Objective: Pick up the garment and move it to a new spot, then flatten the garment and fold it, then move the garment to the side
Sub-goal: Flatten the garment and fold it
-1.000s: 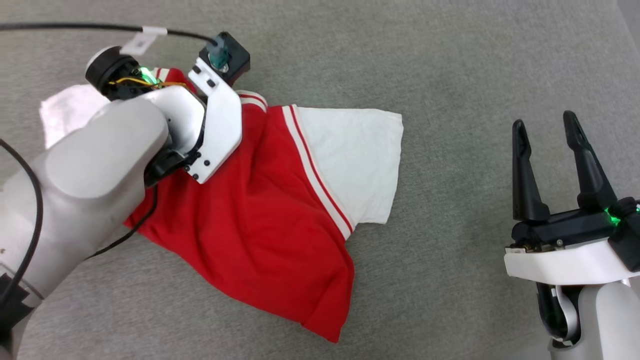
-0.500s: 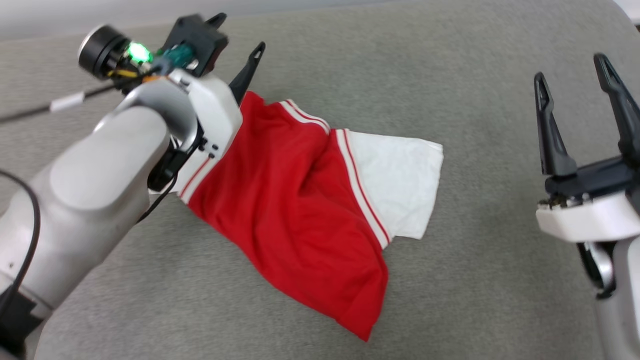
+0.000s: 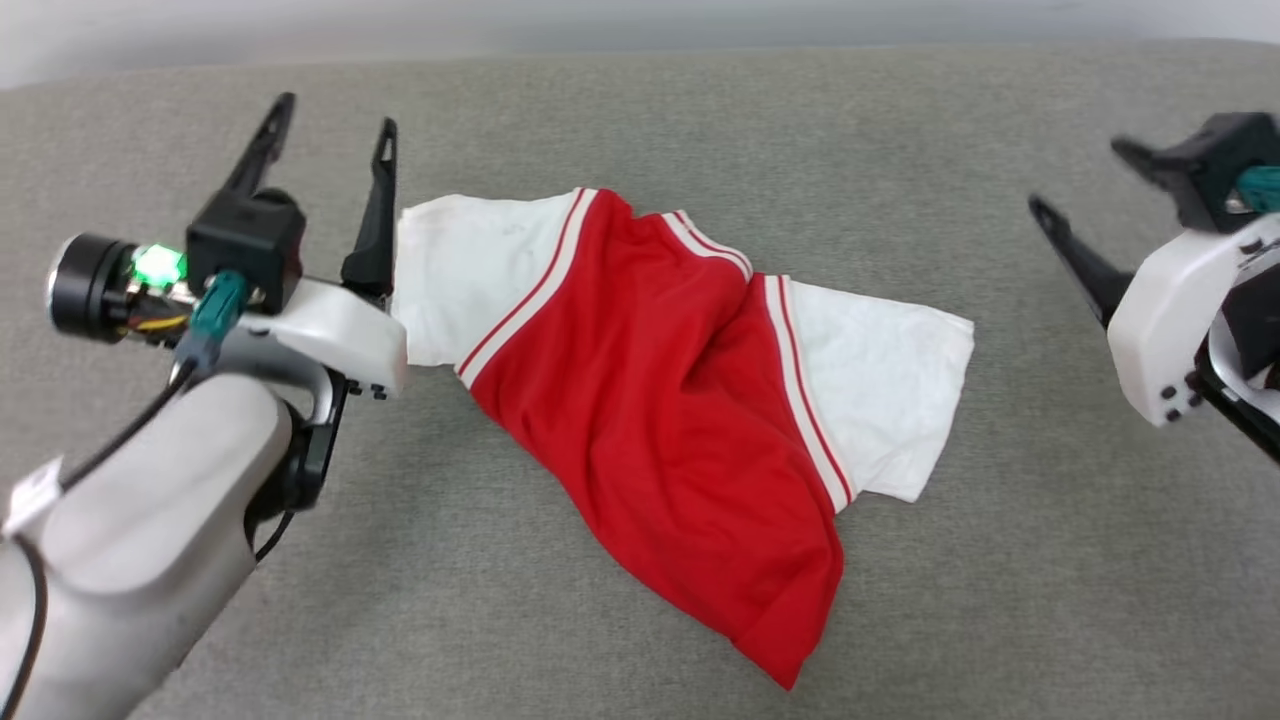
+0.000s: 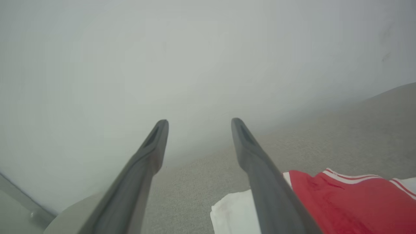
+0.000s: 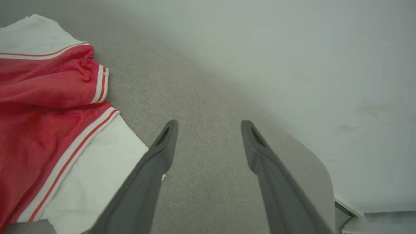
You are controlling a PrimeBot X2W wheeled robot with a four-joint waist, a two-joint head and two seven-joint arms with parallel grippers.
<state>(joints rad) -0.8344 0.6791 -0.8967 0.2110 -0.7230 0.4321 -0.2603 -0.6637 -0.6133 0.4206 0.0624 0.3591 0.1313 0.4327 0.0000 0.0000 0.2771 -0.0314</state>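
Shows red soft T-shirt with white sleeves [image 3: 680, 420] rumpled on grey fabric surface [image 3: 1000, 620], between left gripper [image 3: 336, 112] and right gripper [image 3: 1078, 175], both spread apart, empty.

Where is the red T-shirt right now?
The garment lies rumpled on the grey surface in the middle of the head view, one white sleeve right beside the left end effector, with the right end effector farther off on its other side.
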